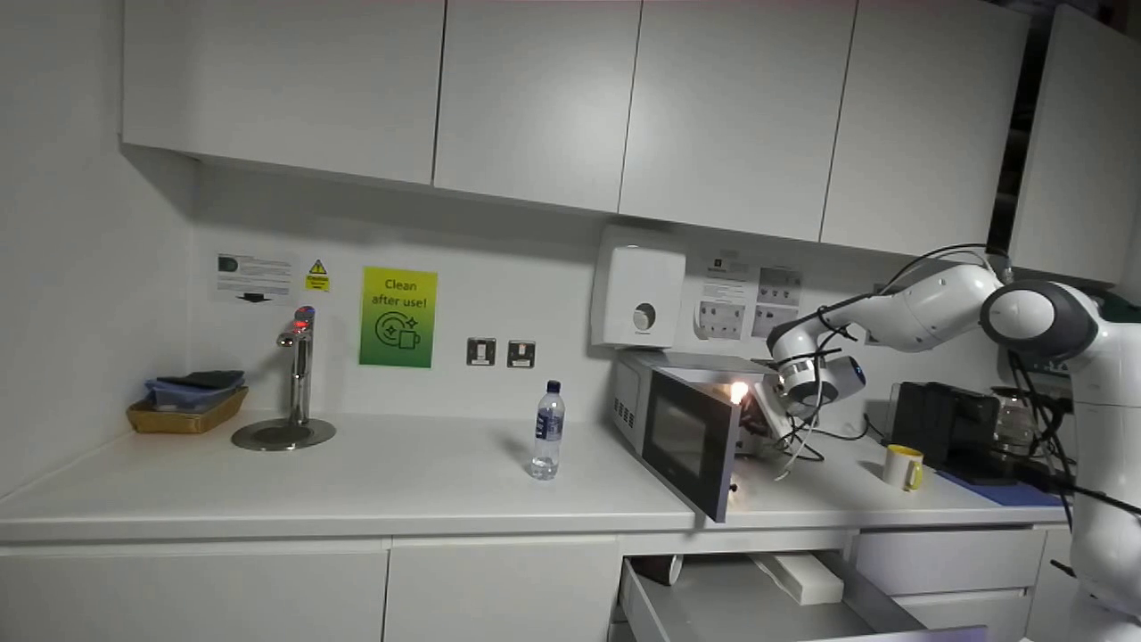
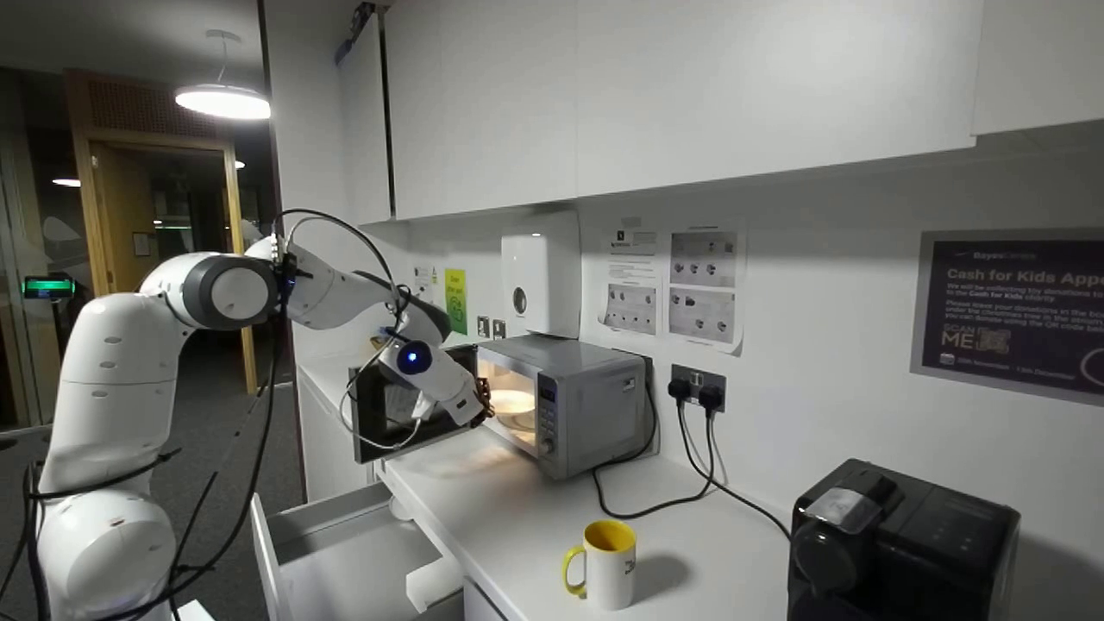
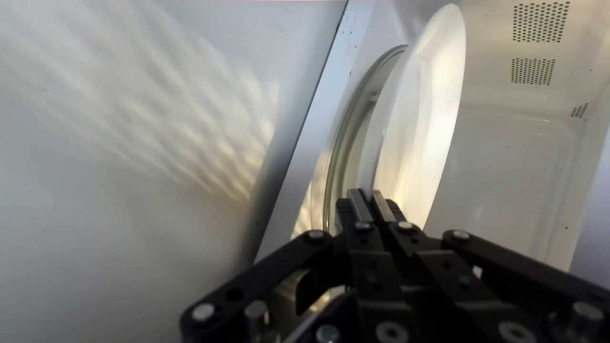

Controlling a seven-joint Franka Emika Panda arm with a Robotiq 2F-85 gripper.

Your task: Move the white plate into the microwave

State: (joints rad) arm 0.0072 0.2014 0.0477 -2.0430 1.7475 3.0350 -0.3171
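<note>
1. White plate (image 3: 421, 124): my claw (image 3: 367, 193) is clamped on its near rim, tips almost together with the thin edge between them. The plate reaches into the microwave (image 2: 599, 414).
2. Beside it in my wrist view is the round glass tray (image 3: 336, 157); the plate is over it, though I cannot tell whether they touch.
3. Around both stands the microwave, lit inside, its dark door (image 1: 685, 426) swung open.
4. Below the worktop (image 1: 383, 473), a drawer (image 1: 740, 615) is pulled out.
5. Well apart from my claw, a white mug (image 2: 604, 578) with a yellow handle stands upright.
6. Past the microwave, in an exterior view, I see an upright water bottle (image 1: 547, 437).
7. Farthest along, a chrome tap (image 1: 301, 374) rises near a basket (image 1: 178, 422).
</note>
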